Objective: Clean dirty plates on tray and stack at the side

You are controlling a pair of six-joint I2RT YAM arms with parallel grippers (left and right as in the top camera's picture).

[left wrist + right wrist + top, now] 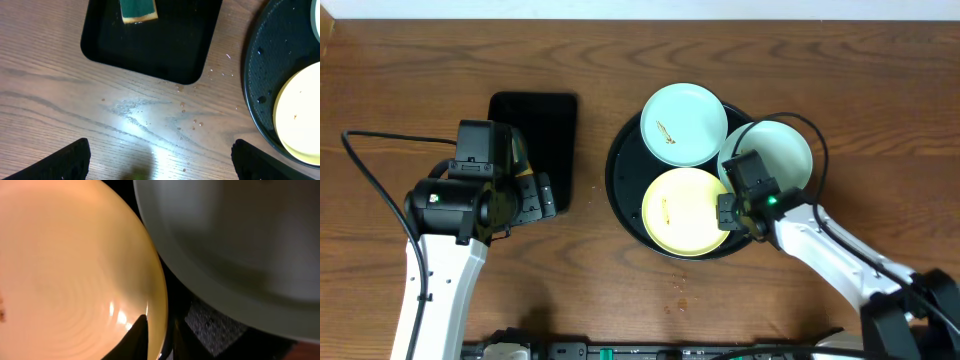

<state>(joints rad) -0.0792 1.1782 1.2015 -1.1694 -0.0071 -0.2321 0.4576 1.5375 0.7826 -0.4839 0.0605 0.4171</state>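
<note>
Yellow plate (682, 205), rim in right fingers (136, 345)

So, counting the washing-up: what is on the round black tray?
Three plates: a yellow plate, a smeared mint plate, and a second mint plate partly covered by the right gripper. The tray under them is partly hidden.

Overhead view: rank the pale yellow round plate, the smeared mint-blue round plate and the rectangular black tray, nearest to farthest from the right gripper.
1. The pale yellow round plate: the right gripper is at its right rim.
2. The smeared mint-blue round plate: up-left in the picture.
3. The rectangular black tray: far to the picture's left.
</note>
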